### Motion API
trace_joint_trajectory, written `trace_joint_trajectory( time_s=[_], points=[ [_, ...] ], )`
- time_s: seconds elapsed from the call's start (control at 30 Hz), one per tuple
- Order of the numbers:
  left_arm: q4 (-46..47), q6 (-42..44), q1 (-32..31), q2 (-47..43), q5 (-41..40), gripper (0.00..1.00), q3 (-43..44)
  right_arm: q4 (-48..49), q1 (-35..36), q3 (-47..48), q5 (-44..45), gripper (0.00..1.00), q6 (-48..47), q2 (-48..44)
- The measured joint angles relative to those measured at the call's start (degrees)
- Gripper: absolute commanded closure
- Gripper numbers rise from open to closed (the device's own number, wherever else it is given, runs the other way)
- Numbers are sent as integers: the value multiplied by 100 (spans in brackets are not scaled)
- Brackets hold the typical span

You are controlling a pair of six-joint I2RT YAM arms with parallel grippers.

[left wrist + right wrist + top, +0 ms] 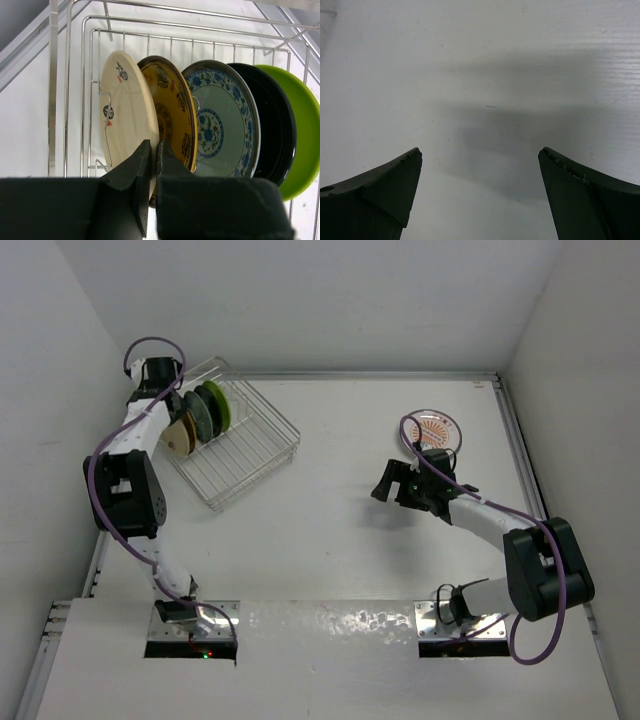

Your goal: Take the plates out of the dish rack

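Cream plate (125,115), leftmost in the dish rack (52,100), stands on edge ahead of the left jaws, which pinch its lower rim; right jaws gape empty over the tabletop (480,60).

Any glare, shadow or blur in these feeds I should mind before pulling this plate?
Top view: a glare patch at the near edge of the table; the rack and plates evenly lit. Left wrist view: plates sharp, but the left pincer, shut on the cream plate, is a dark silhouette. Right wrist view: a soft shadow on the table under the open right pincer; no blur.
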Motion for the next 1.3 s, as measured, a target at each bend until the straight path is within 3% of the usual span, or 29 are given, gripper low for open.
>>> trace_joint_trajectory(
  time_s=[0.17,0.53,0.63,0.73,0.83,0.93,1.13,1.3],
  points=[
    [-162,188,0,-345,72,100,2,-4,0,0,2,3,22,-39],
    [179,1121,-192,-2251,234,100,678,-529,-2,192,387,1,87,-695],
    [531,1508,-1012,-2590,269,100,743,-914,-90,435,761,1,131,-1161],
    [876,1969,-2564,-2509,109,100,767,-1353,-490,813,1003,1,127,-1644],
    [966,2277,-4063,-1974,-122,100,826,-1768,-1110,1263,1134,1,48,-2004],
    [734,2345,-5095,-1064,-476,100,1060,-2245,-1572,1622,1327,1,-136,-2293],
    [140,2153,-5834,466,-787,100,1088,-3165,-1810,1978,2020,1,-490,-2992],
    [-13,1803,-6004,964,-787,100,938,-3517,-1816,1982,2315,1,-590,-3233]
  ],
)
